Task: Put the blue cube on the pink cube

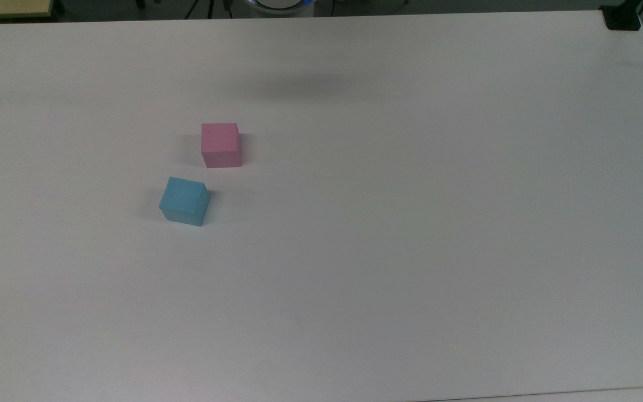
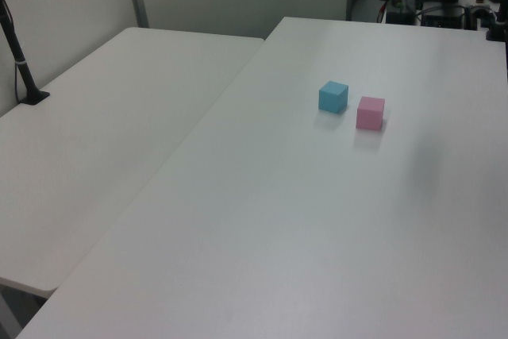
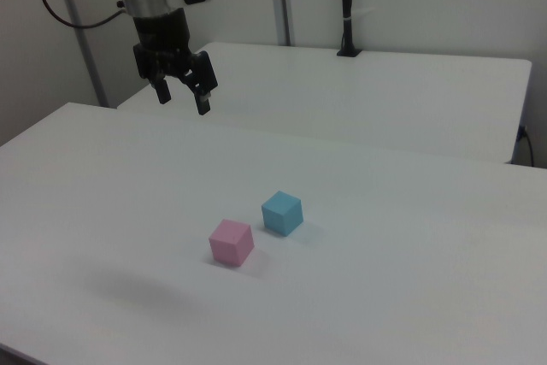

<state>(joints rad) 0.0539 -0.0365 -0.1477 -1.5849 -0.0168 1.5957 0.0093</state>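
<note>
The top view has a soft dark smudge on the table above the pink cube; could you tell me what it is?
Likely the arm's shadow: the right view shows the open black pincer raised above the white table, with a similar blur left of the small matte pink cube.

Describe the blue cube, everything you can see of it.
The blue cube is a small light sky-blue block with plain matte faces and no visible marks. It sits flat on the white table, turned at a slight angle to the table's edges in the top view. The pink cube of about the same size stands close by, with a narrow gap between them. Nothing touches the blue cube but the table; the hand hangs open high above the table, well away.
</note>
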